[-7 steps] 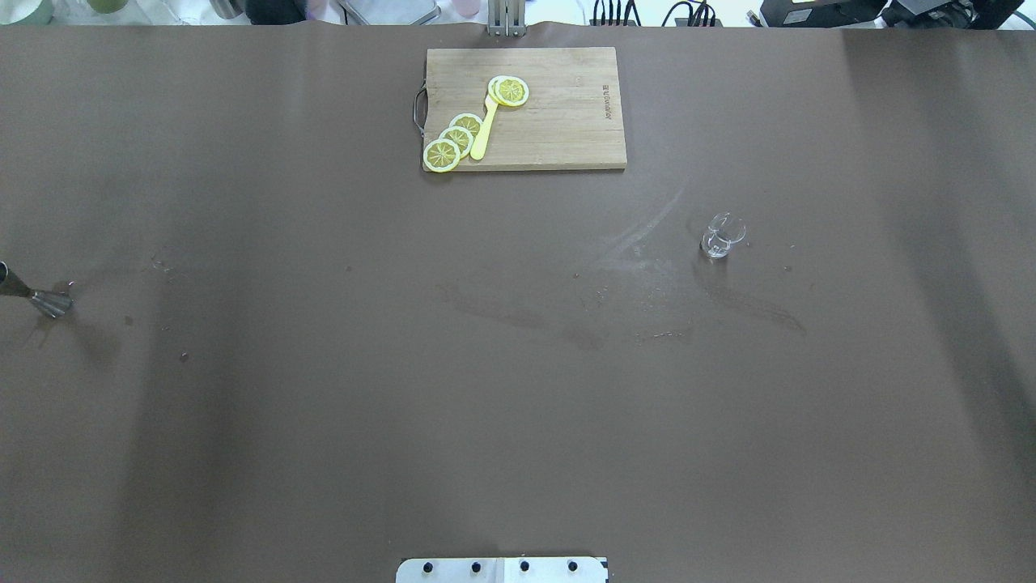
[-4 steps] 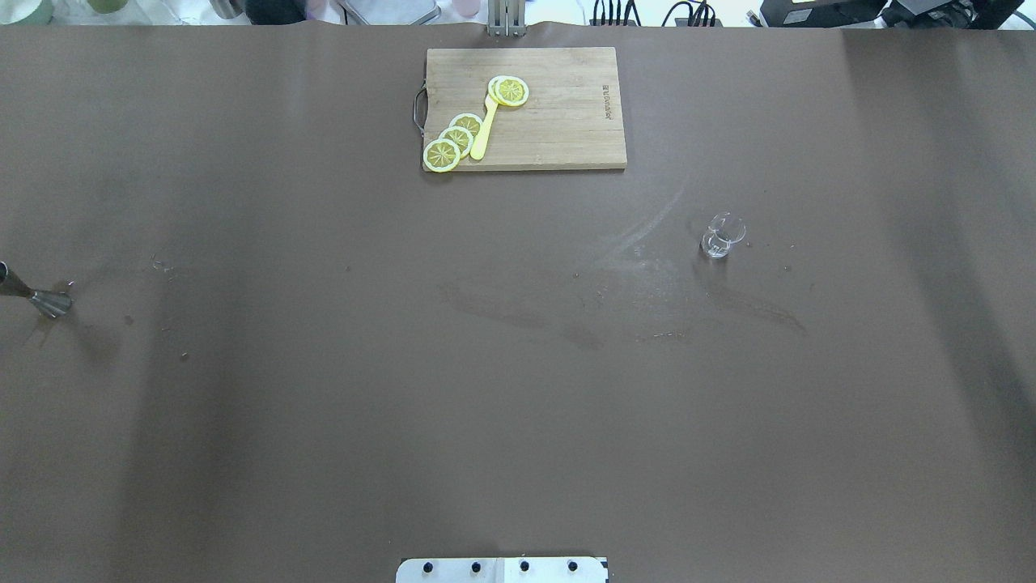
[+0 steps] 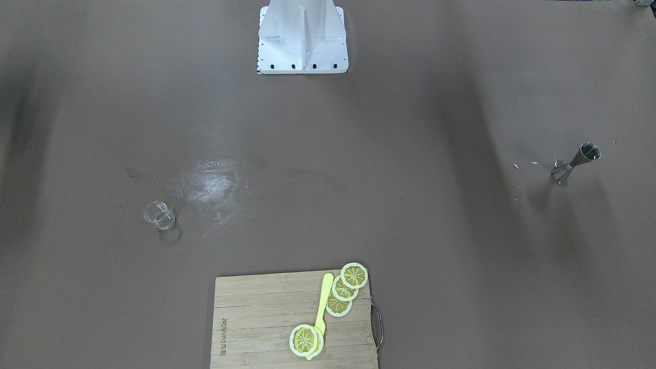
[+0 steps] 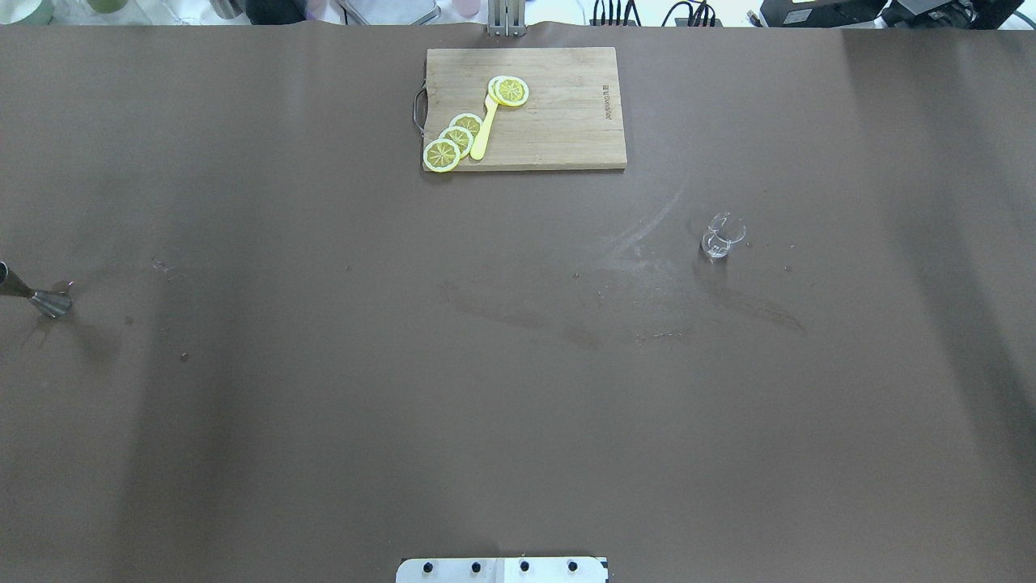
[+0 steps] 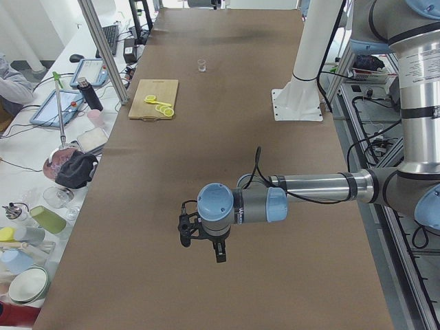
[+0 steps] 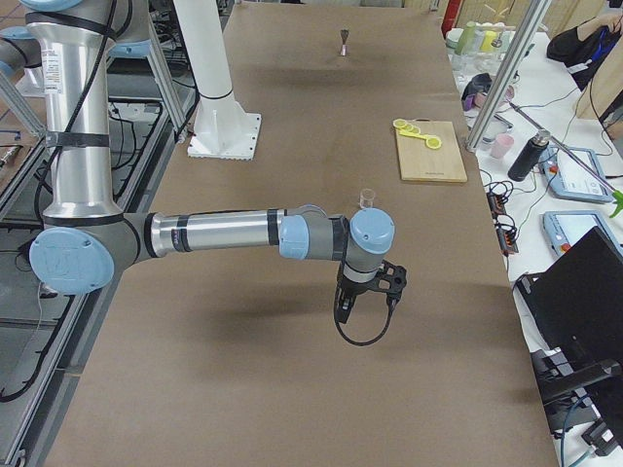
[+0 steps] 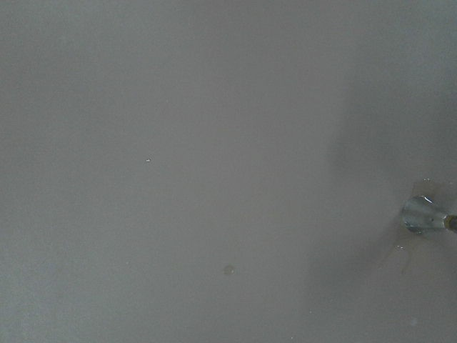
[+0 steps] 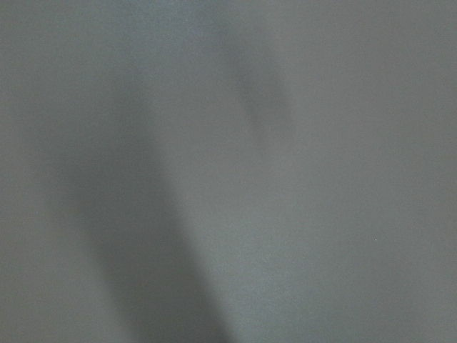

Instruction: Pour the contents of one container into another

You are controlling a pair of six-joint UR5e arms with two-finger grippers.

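Observation:
The clear glass cup (image 4: pixel 719 239) stands upright on the brown table, right of centre; it also shows in the front view as the cup (image 3: pixel 160 215) and far off in the side views as the cup (image 5: pixel 201 65) and the cup (image 6: pixel 367 199). The steel jigger (image 4: pixel 44 300) stands at the table's far left edge, jigger (image 3: pixel 574 163), and at the right edge of the left wrist view, jigger (image 7: pixel 423 214). My left gripper (image 5: pixel 206 240) and right gripper (image 6: pixel 370 292) hover high above the table, far from both things, and I cannot tell whether they are open or shut.
A wooden cutting board (image 4: pixel 558 121) with lemon slices (image 4: pixel 453 139) and a yellow utensil (image 4: pixel 484 129) lies at the far middle. A wet smear (image 4: pixel 647 267) marks the table left of the cup. The robot base plate (image 3: pixel 302 56) sits at the near edge.

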